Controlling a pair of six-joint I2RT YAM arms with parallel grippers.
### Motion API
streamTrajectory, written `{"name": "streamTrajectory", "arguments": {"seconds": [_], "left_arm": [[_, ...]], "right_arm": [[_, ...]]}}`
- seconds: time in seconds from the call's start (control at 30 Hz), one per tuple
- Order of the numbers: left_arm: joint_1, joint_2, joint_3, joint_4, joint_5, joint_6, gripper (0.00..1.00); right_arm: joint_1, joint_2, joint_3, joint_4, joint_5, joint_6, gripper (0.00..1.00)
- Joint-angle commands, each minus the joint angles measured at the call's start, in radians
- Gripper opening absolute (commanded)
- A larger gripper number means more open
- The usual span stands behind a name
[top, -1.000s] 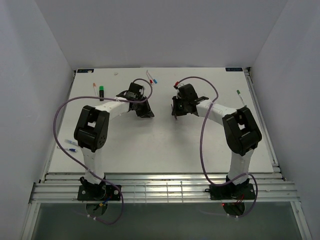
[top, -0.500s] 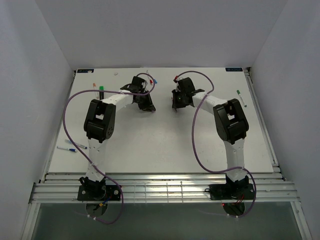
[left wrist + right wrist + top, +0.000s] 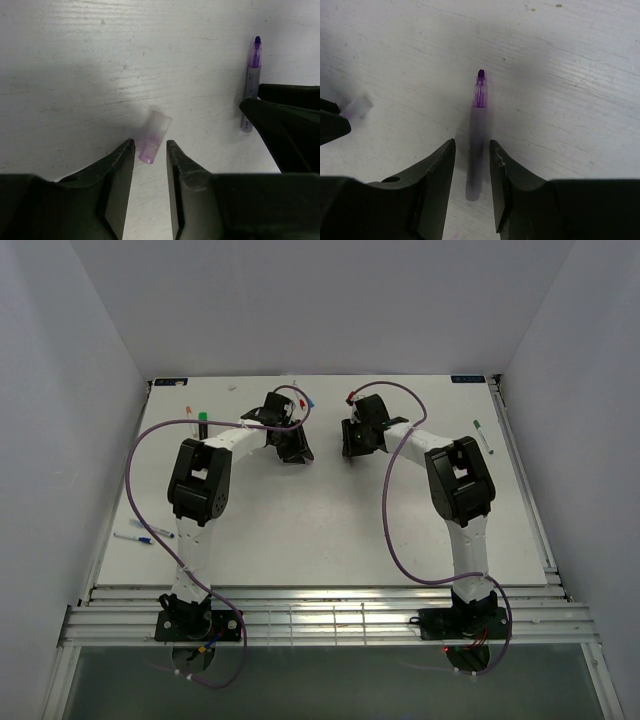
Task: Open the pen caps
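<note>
on white table [image 3: 75, 60], far middle: left gripper [image 3: 150, 144] jaws parted, clear purple-tinted cap [image 3: 155, 127] loose just ahead of fingertips, gripped by neither. right gripper [image 3: 472, 144] jaws parted, uncapped purple pen [image 3: 480, 95] between them, ungripped, tip pointing away.

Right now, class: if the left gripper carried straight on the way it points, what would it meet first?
Most likely the clear purple-tipped cap, just ahead of the left gripper and in line with the gap between its parted tips. Depth is unclear, but the table seems right behind it.
</note>
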Motion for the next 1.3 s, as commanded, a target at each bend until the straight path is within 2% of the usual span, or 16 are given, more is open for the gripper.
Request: {"name": "streamTrajectory", "arguments": {"seconds": [0.0, 0.1, 0.2, 0.47, 0.6, 0.77, 0.9, 1.07, 1.17, 1.27], "left_arm": [[0.011, -0.019, -0.038, -0.084, -0.08, 0.03, 0.47], [0.012, -0.037, -0.05, -0.082, -0.097, 0.028, 0.54], [0.018, -0.056, -0.057, -0.081, -0.106, 0.034, 0.56], [0.032, -0.097, -0.061, -0.065, -0.086, 0.053, 0.6], [0.032, -0.137, -0.08, -0.048, -0.071, 0.056, 0.61], [0.032, -0.217, -0.148, 0.011, -0.034, 0.041, 0.61], [0.032, -0.278, -0.214, 0.106, 0.026, 0.007, 0.61], [0.032, -0.307, -0.289, 0.189, 0.099, -0.035, 0.61], [0.03, -0.358, -0.381, 0.328, 0.167, -0.085, 0.61], [0.029, -0.406, -0.447, 0.409, 0.204, -0.139, 0.61]], "right_arm": [[-0.005, 0.012, 0.015, 0.002, -0.015, -0.009, 0.4], [-0.005, -0.004, 0.006, 0.012, -0.026, -0.007, 0.49], [-0.005, -0.005, 0.027, 0.017, -0.025, -0.013, 0.54], [-0.038, -0.068, 0.056, -0.01, 0.026, -0.022, 0.64], [-0.096, -0.167, 0.018, -0.033, 0.096, -0.018, 0.67], [-0.176, -0.257, -0.025, -0.083, 0.222, -0.016, 0.68], [-0.293, -0.286, -0.033, -0.132, 0.282, 0.011, 0.68], [-0.407, -0.292, -0.055, -0.161, 0.36, 0.054, 0.68], [-0.494, -0.265, -0.05, -0.161, 0.391, 0.059, 0.68], [-0.525, -0.235, -0.007, -0.162, 0.414, 0.033, 0.69]]}}
